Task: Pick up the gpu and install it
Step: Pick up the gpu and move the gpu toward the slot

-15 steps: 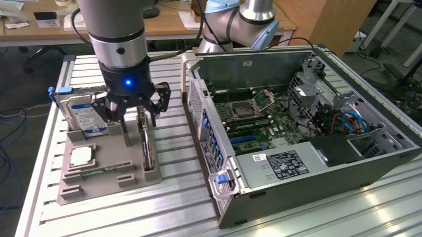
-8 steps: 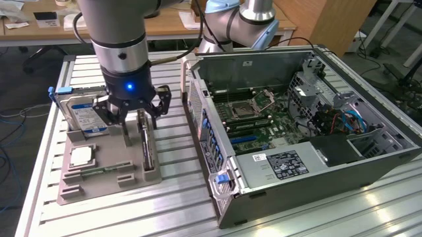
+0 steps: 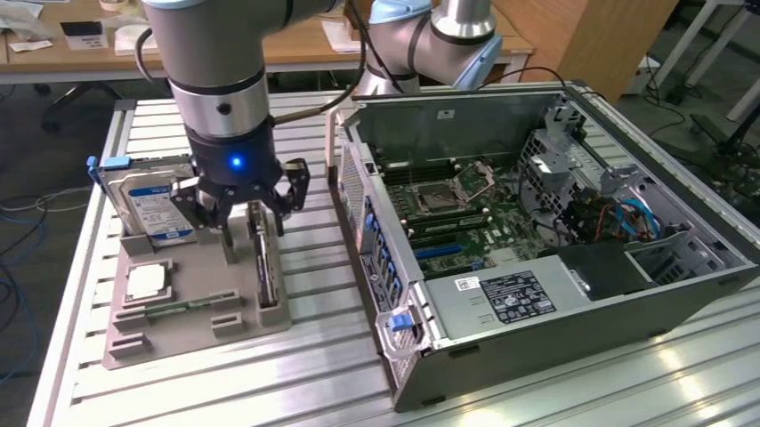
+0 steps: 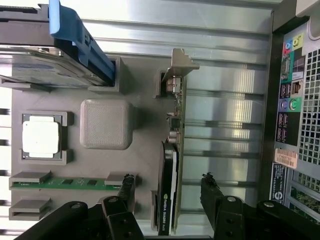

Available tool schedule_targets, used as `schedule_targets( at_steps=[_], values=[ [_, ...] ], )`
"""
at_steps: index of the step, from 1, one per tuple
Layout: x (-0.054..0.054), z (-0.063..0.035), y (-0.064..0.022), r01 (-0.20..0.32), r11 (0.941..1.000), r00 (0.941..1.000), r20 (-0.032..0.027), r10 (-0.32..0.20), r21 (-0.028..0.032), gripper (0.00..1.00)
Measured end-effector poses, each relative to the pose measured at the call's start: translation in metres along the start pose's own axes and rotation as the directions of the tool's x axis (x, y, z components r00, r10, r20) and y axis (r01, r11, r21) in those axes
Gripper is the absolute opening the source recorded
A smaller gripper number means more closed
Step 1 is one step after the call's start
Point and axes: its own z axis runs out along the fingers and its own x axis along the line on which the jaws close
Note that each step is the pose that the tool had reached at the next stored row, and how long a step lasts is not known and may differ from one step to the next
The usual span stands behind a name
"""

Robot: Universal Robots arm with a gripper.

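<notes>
Hand [image 4: 167, 181] was wide open and empty, straddling the gpu [image 4: 170, 165] standing on edge in the tray [image 3: 190, 331]; looked light, stiff, fragile, so pinch the flat faces.

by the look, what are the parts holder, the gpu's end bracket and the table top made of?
Parts holder: likely 3D-printed plastic, matte grey-beige; fine texture on its raised block.
End bracket of the gpu: thin sheet metal, silvery; its bent lip catches light.
Table top: probably extruded aluminium, with a brushed sheen and long parallel slots.
</notes>
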Motion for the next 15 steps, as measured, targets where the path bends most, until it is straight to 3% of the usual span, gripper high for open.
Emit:
schedule_targets(
  at_steps=[15],
  values=[
    [0.000,0.0209,-0.0007,-0.015,0.9999,0.9999,0.0004,0.015,0.0009,0.65]
  ],
)
